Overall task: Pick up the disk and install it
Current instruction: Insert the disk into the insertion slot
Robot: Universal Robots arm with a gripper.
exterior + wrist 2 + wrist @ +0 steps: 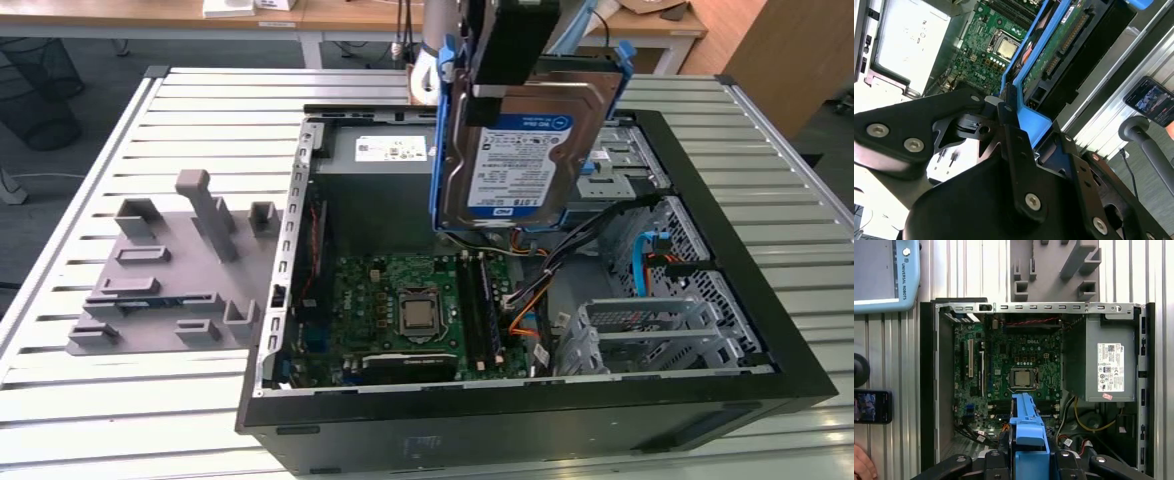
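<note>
Bright blue plastic frames the flat silver-grey hard disk with its white-and-blue label (518, 165), and the black gripper (514, 50) is clamped onto that frame at its upper end. The second wrist view shows the fingers (1006, 112) pinching the blue rim.

The disk hangs on edge, label facing the exterior camera. It is above the open interior of the black tower computer case (747, 392), which lies on its side on the slatted metal tabletop (134, 400). It is held over the case's far side, between the grey metal power-supply box with a white sticker (380, 150) and the drive bays on the exterior view's right. It is clear of the green motherboard (414, 300) below. In the first wrist view its blue frame (1026, 425) points down toward that board.

A grey plastic holding fixture (174, 270) sits near the tabletop's edge on the exterior view's left, with no disk on it.

Judging from this, the pick-up is done and the work is in the carry-and-position part of installing; the disk is not yet seated anywhere. Seating it calls for the frame's side rails to be squared with the silver perforated drive cage (654, 335). It also calls for a path that stays clear of the orange and black cables (534, 300) lying beside that cage.
</note>
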